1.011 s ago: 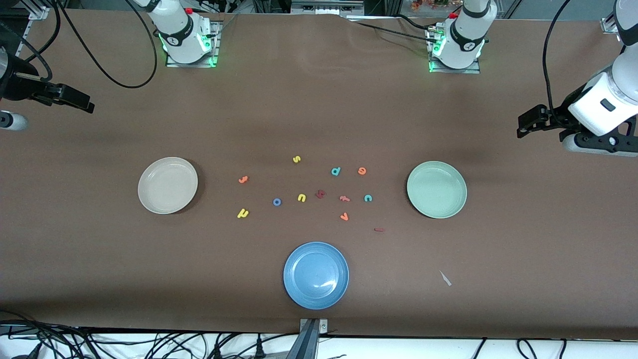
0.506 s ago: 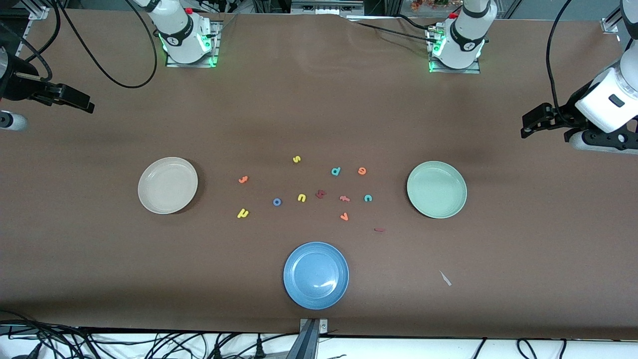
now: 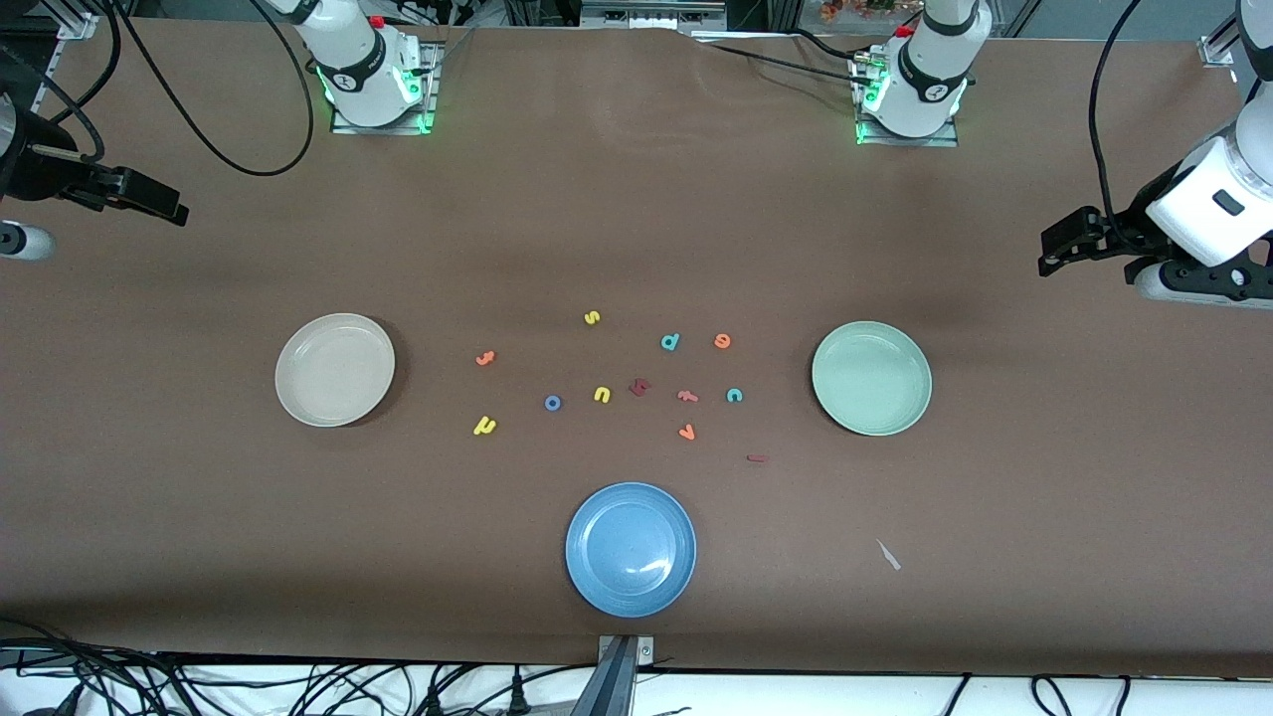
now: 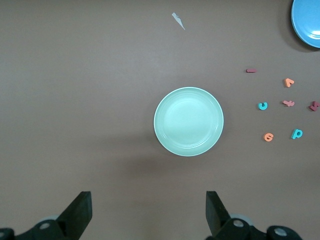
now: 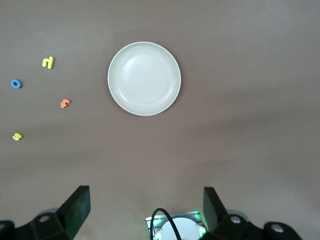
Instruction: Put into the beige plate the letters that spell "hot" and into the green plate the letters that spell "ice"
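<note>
Left gripper high over brown table, fingers spread, holding nothing, partly cut off | right gripper likewise spread, also cropped | beige plate and green plate empty, foam letters scattered between | blue plate nearest camera | letter shapes hard to read | cables along edges

The blue plate is cut off at the left wrist view's edge, and beside it the dark red chunky letter is almost wholly in view.
</note>
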